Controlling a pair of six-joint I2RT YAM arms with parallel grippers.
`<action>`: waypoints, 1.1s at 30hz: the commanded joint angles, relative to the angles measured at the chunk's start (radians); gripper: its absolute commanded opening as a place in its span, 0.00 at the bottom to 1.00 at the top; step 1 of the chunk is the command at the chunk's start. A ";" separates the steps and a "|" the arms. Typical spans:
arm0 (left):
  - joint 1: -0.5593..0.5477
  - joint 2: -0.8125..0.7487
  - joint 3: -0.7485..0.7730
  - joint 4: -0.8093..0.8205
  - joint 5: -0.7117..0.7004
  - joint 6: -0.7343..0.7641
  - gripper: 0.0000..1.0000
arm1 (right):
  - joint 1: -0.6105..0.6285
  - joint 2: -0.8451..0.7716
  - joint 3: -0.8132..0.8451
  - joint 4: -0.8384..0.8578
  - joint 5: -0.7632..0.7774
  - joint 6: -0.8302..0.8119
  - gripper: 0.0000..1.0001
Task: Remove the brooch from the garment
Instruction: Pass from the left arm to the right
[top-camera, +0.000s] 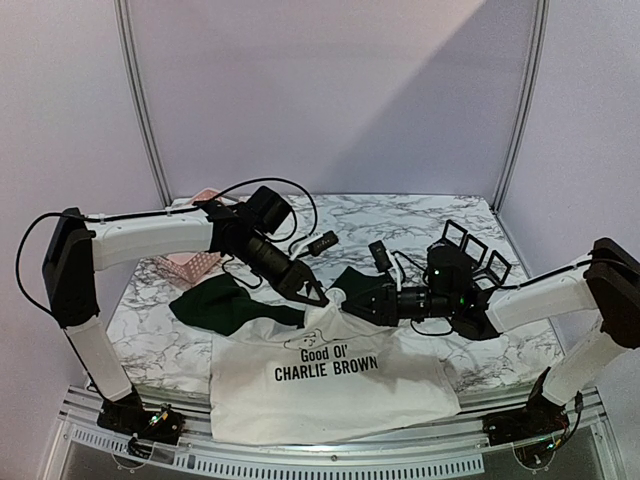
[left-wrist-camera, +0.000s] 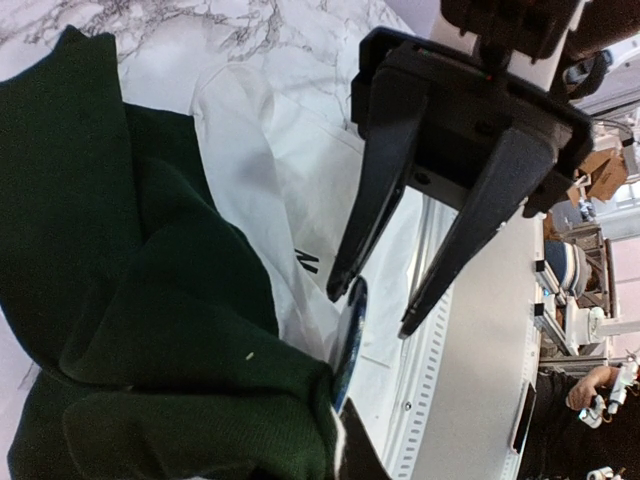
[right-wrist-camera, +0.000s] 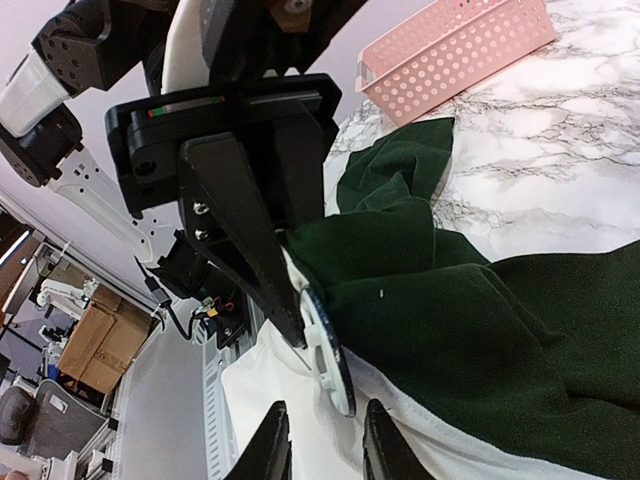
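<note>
The T-shirt (top-camera: 330, 395) lies at the near middle of the marble table (top-camera: 430, 215), its hem hanging over the near edge and its green sleeves bunched at the far end. The brooch (right-wrist-camera: 328, 355), a pale disc with a dark rim seen edge-on, stands on the cloth there between the two grippers. The left gripper (right-wrist-camera: 292, 320) has its fingers drawn narrow, pinching the shirt's fabric just beside the disc, while the right gripper (left-wrist-camera: 372, 310) is spread apart with one fingertip on either side of the brooch, not gripping it; a pink basket (right-wrist-camera: 450, 50) sits at the far left.
</note>
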 joint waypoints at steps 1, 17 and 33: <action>0.011 0.010 0.017 0.015 0.011 -0.004 0.00 | -0.003 0.017 0.023 -0.007 -0.003 -0.013 0.24; 0.011 0.007 0.017 0.014 0.003 -0.004 0.00 | -0.005 0.063 0.073 -0.023 -0.036 -0.025 0.09; 0.014 0.015 0.036 -0.026 -0.037 -0.006 0.62 | -0.005 0.028 0.075 -0.055 0.019 -0.056 0.00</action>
